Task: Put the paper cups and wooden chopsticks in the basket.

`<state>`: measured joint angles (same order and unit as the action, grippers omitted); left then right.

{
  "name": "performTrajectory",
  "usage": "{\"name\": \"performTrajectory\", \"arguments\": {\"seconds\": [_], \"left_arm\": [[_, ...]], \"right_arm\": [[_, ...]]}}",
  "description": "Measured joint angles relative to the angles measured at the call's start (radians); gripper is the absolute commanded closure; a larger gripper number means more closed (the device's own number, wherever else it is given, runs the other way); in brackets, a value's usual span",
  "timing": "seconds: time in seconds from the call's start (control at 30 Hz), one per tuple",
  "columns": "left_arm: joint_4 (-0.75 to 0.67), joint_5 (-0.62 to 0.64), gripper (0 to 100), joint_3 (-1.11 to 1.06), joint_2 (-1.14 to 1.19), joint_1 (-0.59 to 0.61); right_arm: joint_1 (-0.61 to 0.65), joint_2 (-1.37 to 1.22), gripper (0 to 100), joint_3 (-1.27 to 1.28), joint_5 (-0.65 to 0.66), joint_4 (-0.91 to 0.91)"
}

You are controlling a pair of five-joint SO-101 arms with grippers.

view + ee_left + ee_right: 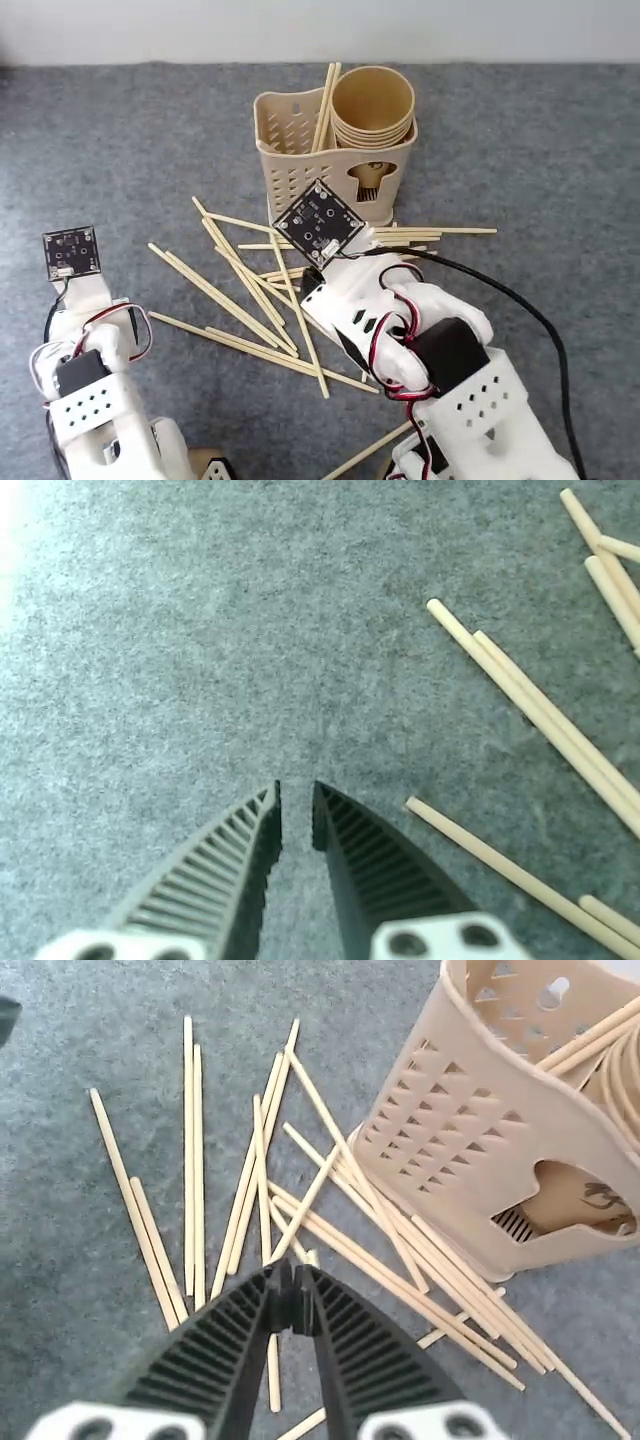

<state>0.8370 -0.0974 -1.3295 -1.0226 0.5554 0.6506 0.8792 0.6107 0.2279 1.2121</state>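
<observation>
Right wrist view | right end effector [291, 1298] together | chopsticks [189, 1160] lie flat, crisscrossed | left end effector [296, 802] slightly apart

Smooth wooden chopsticks [535, 705], matt plastic basket [300, 150], paper cups [372, 100] — rough fibrous carpet [120, 150].

Cups [375, 100]: the wall of the basket [300, 170] hides the lower part of the stack, so we cannot count them.
Chopsticks [250, 290]: several run under the right arm [400, 310]; their ends are hidden from us.
Stray chopstick [365, 455]: cut off at the high view's bottom edge.
Right fingers [240, 1340]: closed tips lie over one chopstick; they do not pinch it.
</observation>
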Motion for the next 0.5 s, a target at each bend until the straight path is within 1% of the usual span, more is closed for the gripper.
{"name": "performTrajectory", "arguments": {"seconds": [0.07,0.23,0.43,0.5], "left_arm": [[0.000,0.000,94,0.000,0.000,0.000],[0.000,0.000,94,0.000,0.000,0.000],[0.000,0.000,94,0.000,0.000,0.000],[0.000,0.000,94,0.000,0.000,0.000]], "right_arm": [[-0.002,-0.005,97.8,0.057,-0.049,-0.005],[-0.002,-0.124,85.0,0.181,-0.141,-0.069],[-0.009,-0.321,85.4,0.203,-0.153,-0.193],[-0.031,-0.397,85.4,0.203,-0.130,-0.255]]}}
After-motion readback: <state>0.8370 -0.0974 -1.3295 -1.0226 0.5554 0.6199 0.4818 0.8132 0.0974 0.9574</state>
